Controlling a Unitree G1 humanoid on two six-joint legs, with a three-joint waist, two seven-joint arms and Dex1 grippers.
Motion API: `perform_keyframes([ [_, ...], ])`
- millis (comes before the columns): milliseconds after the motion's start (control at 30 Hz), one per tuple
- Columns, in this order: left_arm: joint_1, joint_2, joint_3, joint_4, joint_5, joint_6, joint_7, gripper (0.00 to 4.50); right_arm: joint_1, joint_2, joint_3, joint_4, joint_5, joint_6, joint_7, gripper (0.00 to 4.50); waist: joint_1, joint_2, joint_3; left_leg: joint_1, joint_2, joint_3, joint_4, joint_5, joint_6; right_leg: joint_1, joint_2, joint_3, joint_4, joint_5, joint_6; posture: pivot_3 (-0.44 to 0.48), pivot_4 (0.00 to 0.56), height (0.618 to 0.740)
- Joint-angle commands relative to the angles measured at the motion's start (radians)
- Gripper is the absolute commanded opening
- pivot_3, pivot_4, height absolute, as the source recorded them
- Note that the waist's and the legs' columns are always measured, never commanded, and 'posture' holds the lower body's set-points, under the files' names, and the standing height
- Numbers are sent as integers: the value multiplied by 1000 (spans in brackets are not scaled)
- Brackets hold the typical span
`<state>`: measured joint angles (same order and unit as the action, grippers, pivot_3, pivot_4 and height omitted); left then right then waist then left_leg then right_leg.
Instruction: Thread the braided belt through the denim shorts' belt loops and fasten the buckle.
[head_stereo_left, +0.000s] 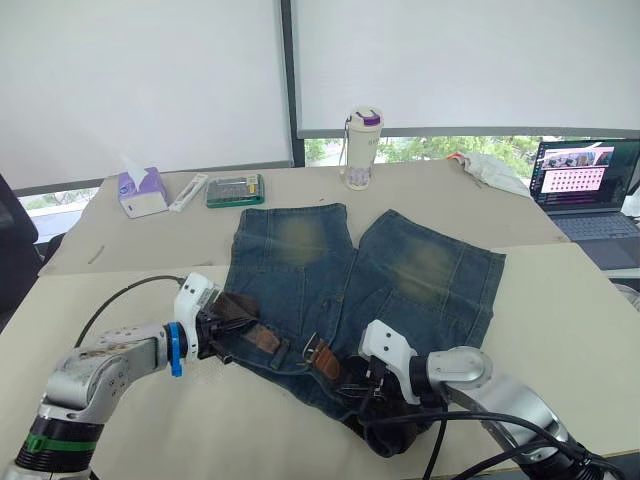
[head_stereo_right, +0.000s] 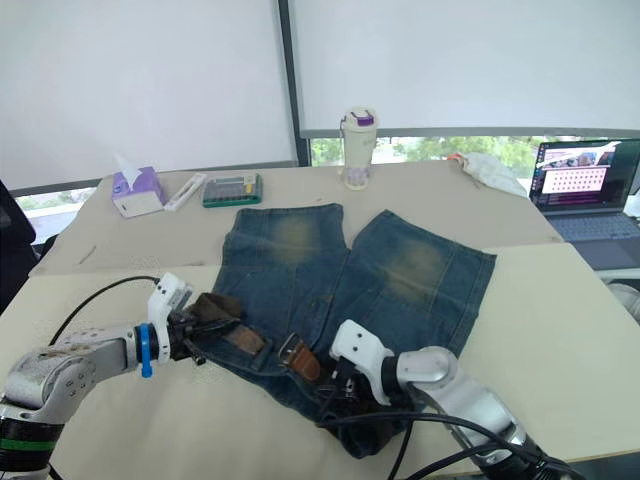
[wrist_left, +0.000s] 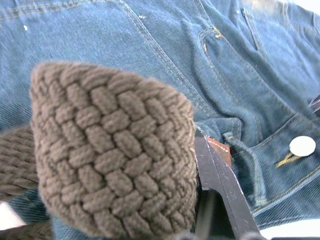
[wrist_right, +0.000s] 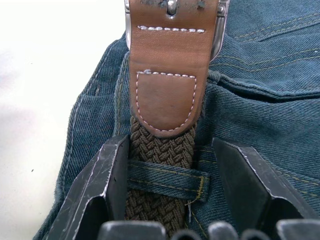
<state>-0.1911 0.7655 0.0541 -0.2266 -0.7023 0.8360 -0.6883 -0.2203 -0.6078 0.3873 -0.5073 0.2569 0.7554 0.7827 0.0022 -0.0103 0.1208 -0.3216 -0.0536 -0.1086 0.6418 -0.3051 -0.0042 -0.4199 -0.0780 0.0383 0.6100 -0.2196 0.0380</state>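
Note:
The denim shorts (head_stereo_left: 420, 270) lie flat on the table, waistband towards me. Along the waistband runs the braided belt (wrist_left: 110, 150), dark brown with tan leather tabs (head_stereo_left: 263, 340). My left gripper (head_stereo_left: 222, 336) is at the waistband's left end, shut on a folded bunch of the belt. My right gripper (wrist_right: 171, 146) is open at the waistband's middle. Its fingers (wrist_right: 107, 185) straddle the braid where it passes under a belt loop (wrist_right: 165, 178). Just beyond the loop sit a leather tab and the silver buckle (wrist_right: 172, 6).
At the table's far side stand a tissue box (head_stereo_left: 142, 192), a green case (head_stereo_left: 235, 190) and a lidded bottle (head_stereo_left: 362, 135). An open laptop (head_stereo_left: 585, 185) and a white cloth (head_stereo_left: 495, 170) are at the far right. Black cables trail from both arms.

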Motion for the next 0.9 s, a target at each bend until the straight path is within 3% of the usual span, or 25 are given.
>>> perform_keyframes([
  [33,11,24,-9,-40,34,-23,-42,0,-5,4,-12,-7,-2,-33,-1,2889,-1,0,0,0,0,0,0,0,0,0,0,0,0,0,0,0,150,740],
  [133,35,28,-24,-66,36,-8,-70,0,-1,5,-12,-7,-1,-40,-1,2889,-4,0,0,0,0,0,0,0,0,0,0,0,0,0,0,0,150,740],
  [200,38,-7,-8,-76,-28,69,-50,0,0,7,-11,-8,-3,-49,-2,2889,-4,0,0,0,1,0,0,0,0,0,0,0,0,0,0,0,150,740],
  [333,15,-148,61,-31,-187,290,71,0,3,10,-8,-8,-7,-64,-5,2889,-2,0,0,0,0,0,0,-1,1,1,0,0,0,0,0,0,150,740],
  [567,-30,-353,161,62,-287,532,254,0,27,1,-19,-7,-27,-98,-7,2889,6,0,0,1,-1,-1,1,-1,1,1,-1,0,1,0,1,0,150,740],
  [733,-104,-550,475,251,-478,681,472,0,74,-24,-52,-32,-32,-90,-18,2889,13,1,-2,1,-1,-1,2,0,1,3,-2,-1,1,0,1,0,150,740],
  [800,-101,-589,533,256,-524,736,535,0,97,-23,-90,-52,-2,-72,-21,2889,12,0,-2,1,-1,-1,3,0,1,3,-2,-1,1,0,1,0,150,740],
  [833,-101,-600,547,253,-537,752,563,0,102,-22,-99,-57,6,-67,-20,2889,10,0,-2,1,-1,-1,3,0,1,3,-2,0,1,0,1,0,150,740],
  [900,-54,-572,422,141,-508,771,539,0,109,-17,-117,-70,17,-57,-31,2889,9,0,-3,1,-2,-1,3,0,0,3,-2,1,1,0,1,0,150,740],
])
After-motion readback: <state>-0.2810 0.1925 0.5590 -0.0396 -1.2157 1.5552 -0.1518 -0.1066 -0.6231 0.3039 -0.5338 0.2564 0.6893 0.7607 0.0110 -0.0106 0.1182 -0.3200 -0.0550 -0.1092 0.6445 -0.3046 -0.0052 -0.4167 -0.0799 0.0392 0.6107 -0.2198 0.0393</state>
